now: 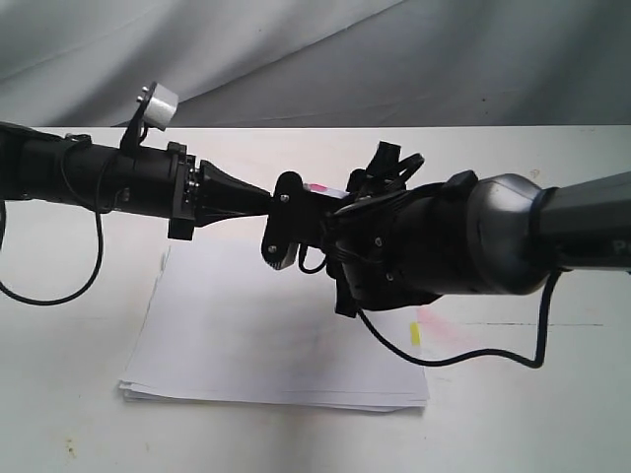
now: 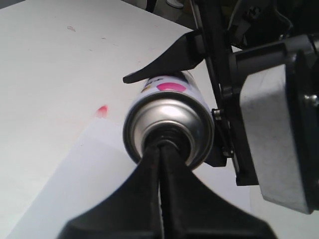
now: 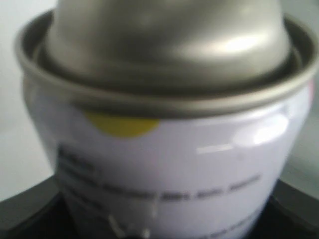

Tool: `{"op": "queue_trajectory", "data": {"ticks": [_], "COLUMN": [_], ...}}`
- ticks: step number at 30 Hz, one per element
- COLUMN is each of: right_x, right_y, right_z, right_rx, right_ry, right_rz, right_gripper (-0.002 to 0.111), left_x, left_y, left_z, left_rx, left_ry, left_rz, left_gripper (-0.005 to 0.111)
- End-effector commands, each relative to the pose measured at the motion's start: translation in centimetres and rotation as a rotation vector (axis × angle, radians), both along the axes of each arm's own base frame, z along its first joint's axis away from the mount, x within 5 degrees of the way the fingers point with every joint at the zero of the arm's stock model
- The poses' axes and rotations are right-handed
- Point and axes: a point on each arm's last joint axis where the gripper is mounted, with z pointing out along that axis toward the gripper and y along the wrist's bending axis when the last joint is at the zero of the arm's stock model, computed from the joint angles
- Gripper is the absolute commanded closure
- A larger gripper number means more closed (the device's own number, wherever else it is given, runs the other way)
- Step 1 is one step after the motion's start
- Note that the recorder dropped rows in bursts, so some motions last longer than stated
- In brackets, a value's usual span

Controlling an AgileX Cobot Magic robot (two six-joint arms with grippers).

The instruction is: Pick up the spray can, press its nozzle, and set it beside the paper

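The spray can [image 2: 169,107] is held off the table, lying level above the paper [image 1: 266,335]. My right gripper [image 1: 320,212] is shut on its body, one finger [image 2: 164,62] over the label and the other finger [image 2: 222,134] on the opposite side. In the right wrist view the can [image 3: 169,164] fills the frame, with a silver shoulder and a yellow dot. My left gripper [image 2: 162,147] is shut, its joined tips pushed against the centre of the can's top. The nozzle is hidden behind those tips. In the exterior view only a pink patch of the can [image 1: 317,187] shows.
The paper stack has a yellow tab [image 1: 415,333] and a faint pink stain [image 1: 434,320] at its right edge. A black cable [image 1: 463,360] droops from the right arm onto the table. Grey cloth [image 1: 414,69] hangs behind the white table [image 1: 69,414].
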Motion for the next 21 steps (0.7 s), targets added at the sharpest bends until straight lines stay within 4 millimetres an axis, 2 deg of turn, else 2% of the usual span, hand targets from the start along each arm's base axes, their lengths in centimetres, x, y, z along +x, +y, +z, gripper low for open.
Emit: {"op": "queue_trajectory", "data": {"ticks": [1,21], "right_x": [-0.01,-0.01], "right_y": [0.98,0.98], "right_z": [0.86,0.86], "right_rx": [0.03,0.028], "right_ry": [-0.024,-0.024], "right_rz": [0.086,0.088], "right_gripper": [0.108,0.108], "left_x": [-0.52,-0.52], "left_y": [-1.7,-2.04], "left_z": [0.02,-0.03], "left_rx": [-0.007,-0.001], "left_ry": [-0.002,-0.004], "left_rz": [-0.04,-0.032], "left_gripper": [0.107,0.107]}}
